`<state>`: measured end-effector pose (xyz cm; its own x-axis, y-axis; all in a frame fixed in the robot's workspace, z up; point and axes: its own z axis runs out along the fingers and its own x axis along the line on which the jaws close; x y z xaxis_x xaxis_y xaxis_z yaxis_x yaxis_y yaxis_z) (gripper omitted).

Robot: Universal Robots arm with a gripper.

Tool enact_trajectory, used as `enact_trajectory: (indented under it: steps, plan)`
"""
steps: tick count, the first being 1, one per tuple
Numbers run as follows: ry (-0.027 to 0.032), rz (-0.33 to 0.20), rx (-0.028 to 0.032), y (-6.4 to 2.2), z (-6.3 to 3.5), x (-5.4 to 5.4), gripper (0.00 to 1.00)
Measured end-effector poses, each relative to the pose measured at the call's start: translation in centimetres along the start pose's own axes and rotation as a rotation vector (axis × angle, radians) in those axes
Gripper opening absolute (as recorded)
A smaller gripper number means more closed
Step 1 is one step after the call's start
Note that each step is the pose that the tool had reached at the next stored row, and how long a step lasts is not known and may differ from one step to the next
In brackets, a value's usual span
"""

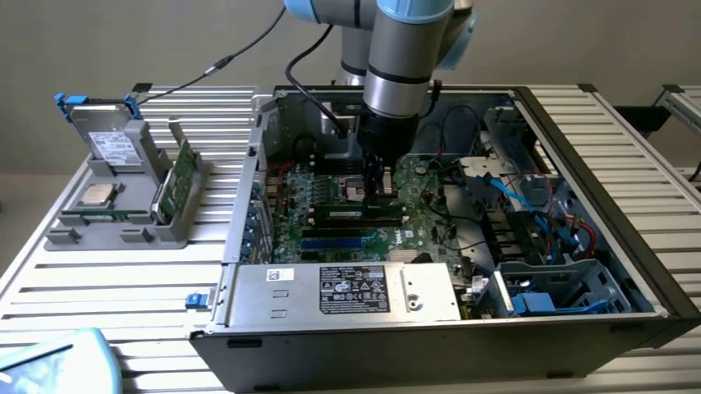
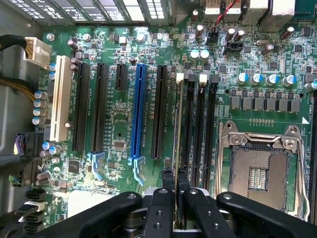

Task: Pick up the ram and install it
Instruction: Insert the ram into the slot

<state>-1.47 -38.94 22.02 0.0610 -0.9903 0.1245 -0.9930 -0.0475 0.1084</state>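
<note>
Gripper holding the ram over the memory slots inside the open computer case.

I am looking into the open case (image 1: 646, 271), with the power supply (image 1: 350, 289) sitting along its near edge and blue and red cables (image 1: 547, 213) lying toward the exterior view's right. On the motherboard (image 2: 124, 54) a blue slot (image 2: 137, 109) is standing among long black slots (image 2: 159, 111), and the bare metal processor socket (image 2: 260, 168) is lying just beside the memory slots (image 2: 198, 129). Outside the case, a grey tray (image 1: 121, 209) is holding other parts. The ram (image 2: 177, 119) is showing edge-on as a thin, long strip. The gripper (image 2: 176, 188) is clamping its fingers (image 2: 167, 181) on the ram's middle, keeping the stick standing on edge right at the memory slots.
</note>
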Motion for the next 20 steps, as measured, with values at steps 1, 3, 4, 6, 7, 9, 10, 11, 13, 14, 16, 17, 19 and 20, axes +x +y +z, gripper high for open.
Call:
enact_trajectory:
  steps: [1,3,4,6,7,9,10,11,13,14,16,17,19,20]
  plan:
    - [-0.0002,0.0,0.0001,-0.01,0.05,-0.01,0.14]
    - [-0.0002,0.0,0.0001,-0.02,0.18,-0.03,0.14]
    - [0.0,0.0,0.0,-0.02,0.2,-0.02,0.14]
    - [0.0001,0.0,-0.0001,-0.02,0.21,-0.03,0.14]
    - [-0.0001,0.0,0.0,-0.02,0.24,-0.03,0.14]
    - [-0.0001,0.0,0.0,-0.03,0.26,-0.04,0.14]
    - [-0.0001,0.0,0.0,-0.03,0.28,-0.04,0.14]
    - [0.0,0.0,0.0,-0.03,0.29,-0.05,0.14]
    - [-0.0006,0.002,-0.0001,-0.04,0.32,-0.1,0.14]
    - [-0.0005,0.003,-0.0002,-0.04,0.33,-0.12,0.14]
    - [-0.0007,0.005,-0.0006,-0.04,0.34,-0.15,0.14]
    - [-0.0007,0.006,-0.0008,-0.04,0.34,-0.16,0.14]
    - [-0.0008,0.008,-0.001,-0.04,0.36,-0.18,0.14]
    - [-0.001,0.009,-0.0011,-0.05,0.37,-0.18,0.14]
